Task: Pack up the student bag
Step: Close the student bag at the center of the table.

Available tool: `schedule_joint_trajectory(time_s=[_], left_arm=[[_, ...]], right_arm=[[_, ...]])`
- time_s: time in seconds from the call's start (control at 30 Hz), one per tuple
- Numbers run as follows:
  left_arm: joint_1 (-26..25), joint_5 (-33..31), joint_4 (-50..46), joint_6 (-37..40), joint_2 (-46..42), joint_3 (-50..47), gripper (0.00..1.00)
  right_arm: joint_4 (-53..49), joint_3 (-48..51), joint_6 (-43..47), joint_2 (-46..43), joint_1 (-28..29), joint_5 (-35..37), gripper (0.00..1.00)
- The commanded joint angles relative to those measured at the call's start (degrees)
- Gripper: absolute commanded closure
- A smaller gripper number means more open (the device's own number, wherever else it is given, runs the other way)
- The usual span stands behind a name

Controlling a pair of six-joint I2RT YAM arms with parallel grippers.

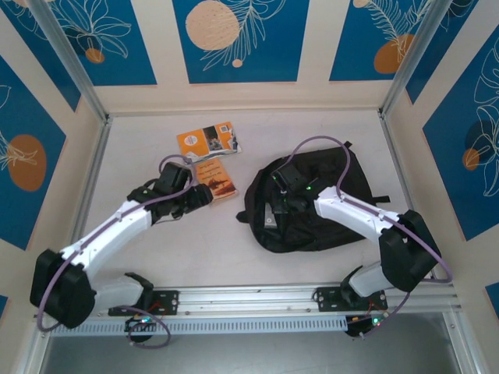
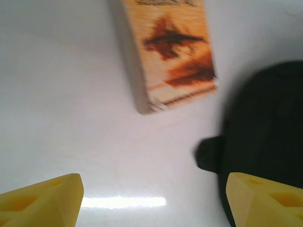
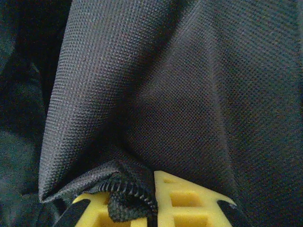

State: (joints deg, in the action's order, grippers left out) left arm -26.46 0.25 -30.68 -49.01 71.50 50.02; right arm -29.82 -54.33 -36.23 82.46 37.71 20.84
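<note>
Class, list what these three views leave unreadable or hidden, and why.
- Title of the orange book: left wrist view, blurred and cut off by the top edge.
- Whether the student bag is unzipped: top view, the right arm lies across it.
- Which part of the bag the right jaws pinch: right wrist view, too close.
- Print on the far booklet: top view, too small.

The student bag [image 1: 296, 232] is black woven fabric; the book [image 1: 216, 181] has an orange cover with dark brown marks; the surface [image 1: 148, 152] is white.
</note>
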Motion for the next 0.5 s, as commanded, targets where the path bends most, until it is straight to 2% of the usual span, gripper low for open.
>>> schedule_joint_trajectory(time_s=[0.0, 0.17, 0.23, 0.37, 0.47], left_arm=[[3.2, -1.4, 1.2, -2.9, 5.7, 3.6, 0.22], [5.0, 0.6, 2.4, -2.6, 17.0, 11.1, 0.26], [5.9, 3.5, 3.7, -1.9, 21.8, 14.2, 0.30], [6.6, 4.4, 1.1, 0.5, 29.2, 21.1, 0.34], [6.9, 3.5, 0.3, 1.6, 33.2, 23.8, 0.37]], right_arm=[[-1.1, -0.9, -0.1, -2.9, 0.1, 7.1, 0.78], [3.1, -0.5, 0.8, -7.7, 2.4, 3.3, 0.58], [3.8, -0.7, 1.7, -10.2, 3.9, 3.4, 0.56], [4.0, -3.2, 4.9, -12.8, 4.5, 1.2, 0.45], [4.8, -6.1, 7.7, -11.3, 4.5, -2.6, 0.45]])
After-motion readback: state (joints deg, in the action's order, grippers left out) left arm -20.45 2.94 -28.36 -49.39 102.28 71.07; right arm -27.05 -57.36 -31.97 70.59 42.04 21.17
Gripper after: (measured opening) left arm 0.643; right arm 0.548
